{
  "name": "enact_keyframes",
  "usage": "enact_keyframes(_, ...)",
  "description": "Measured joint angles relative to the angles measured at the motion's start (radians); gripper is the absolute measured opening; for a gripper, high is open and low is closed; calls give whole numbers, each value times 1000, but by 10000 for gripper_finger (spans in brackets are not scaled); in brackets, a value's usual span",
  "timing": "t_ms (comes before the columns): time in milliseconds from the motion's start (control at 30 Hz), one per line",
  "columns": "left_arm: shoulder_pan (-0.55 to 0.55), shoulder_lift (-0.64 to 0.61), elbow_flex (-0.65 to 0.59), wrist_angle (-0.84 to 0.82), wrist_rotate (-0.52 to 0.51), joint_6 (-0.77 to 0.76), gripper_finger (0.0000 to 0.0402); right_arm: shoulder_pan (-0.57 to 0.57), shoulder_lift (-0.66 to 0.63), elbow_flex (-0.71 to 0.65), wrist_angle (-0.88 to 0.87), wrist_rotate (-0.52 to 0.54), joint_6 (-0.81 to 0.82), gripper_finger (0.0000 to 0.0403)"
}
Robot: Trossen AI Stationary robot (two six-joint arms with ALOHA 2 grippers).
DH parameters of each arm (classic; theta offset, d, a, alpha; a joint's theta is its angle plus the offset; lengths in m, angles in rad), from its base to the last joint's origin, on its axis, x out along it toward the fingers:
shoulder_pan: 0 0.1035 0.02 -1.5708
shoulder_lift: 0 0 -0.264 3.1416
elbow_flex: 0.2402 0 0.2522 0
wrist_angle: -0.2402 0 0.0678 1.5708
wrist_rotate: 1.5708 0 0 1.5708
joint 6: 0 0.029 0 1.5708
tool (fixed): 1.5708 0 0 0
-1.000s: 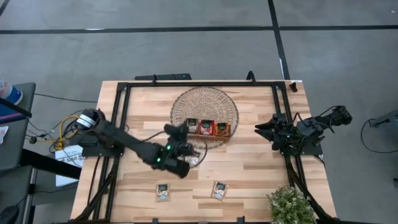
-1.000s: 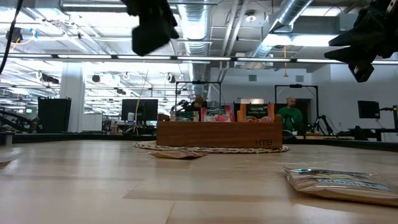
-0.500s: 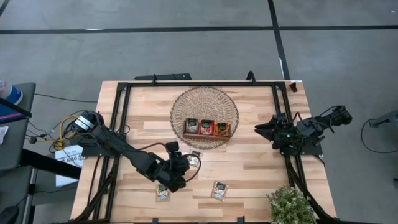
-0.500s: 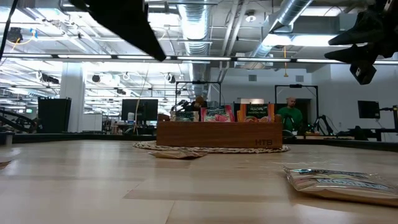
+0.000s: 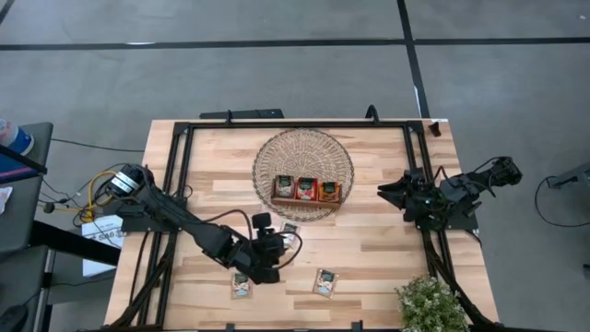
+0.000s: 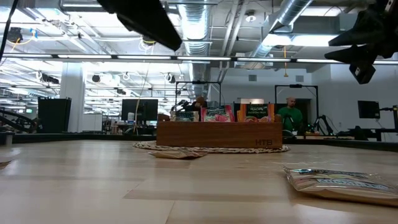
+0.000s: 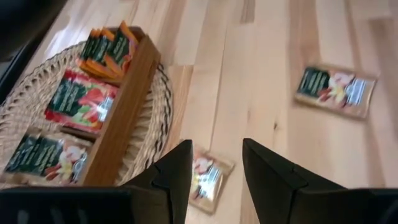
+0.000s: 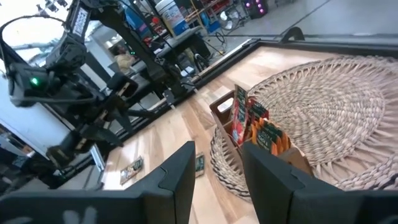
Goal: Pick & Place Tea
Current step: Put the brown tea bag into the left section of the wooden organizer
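Three tea packets lie loose on the tabletop (image 5: 369, 249). One packet (image 5: 289, 231) sits just beside the rim of the round basket (image 5: 304, 148). Two more lie near the front edge: the left front packet (image 5: 241, 287) and the right front packet (image 5: 324, 282). More tea stands packed in the wooden tray (image 5: 306, 200) inside the basket.

The left gripper (image 5: 274, 251) hangs over the tabletop, between the basket and the front packets. Its fingers (image 7: 177, 171) are apart, with nothing between them. In the left wrist view the packet by the basket (image 7: 207, 177) shows right through the gap, so that one looks like the next pick.

The right gripper (image 5: 392, 192) waits at the right side of the tabletop, well apart from the tea. Its fingers (image 8: 180, 171) are apart too and hold nothing.

The packets look thin, flat and very light. They may be a bit slippery and could bend or slide away when pushed. The packet by the basket may be touching the rim, but it is hard to tell from above. I think the best spot to grab is across its short sides, coming straight down, with one finger on each edge. A soft pinch should do.
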Motion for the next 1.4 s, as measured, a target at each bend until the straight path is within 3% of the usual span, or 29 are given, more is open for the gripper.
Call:
enact_keyframes(133,18,0,0,72,29,0,134,0,0,0,0,-1,-41,123)
enact_keyframes(300,108,2,10,79,317,-58,133,5,0,0,-4,-12,-163,123)
enact_keyframes(367,146,5,11,71,374,-64,131,5,0,0,-1,-13,-221,123)
enact_keyframes(533,229,6,11,68,381,-37,127,5,0,0,3,-12,-246,123)
enact_keyframes(700,287,6,11,39,469,-14,127,5,0,0,3,-12,-246,123)
enact_keyframes(1067,280,138,11,44,471,-75,127,5,0,0,3,-11,-246,123)
enact_keyframes(1400,279,222,11,73,560,-61,127,5,0,0,1,-10,-246,123)
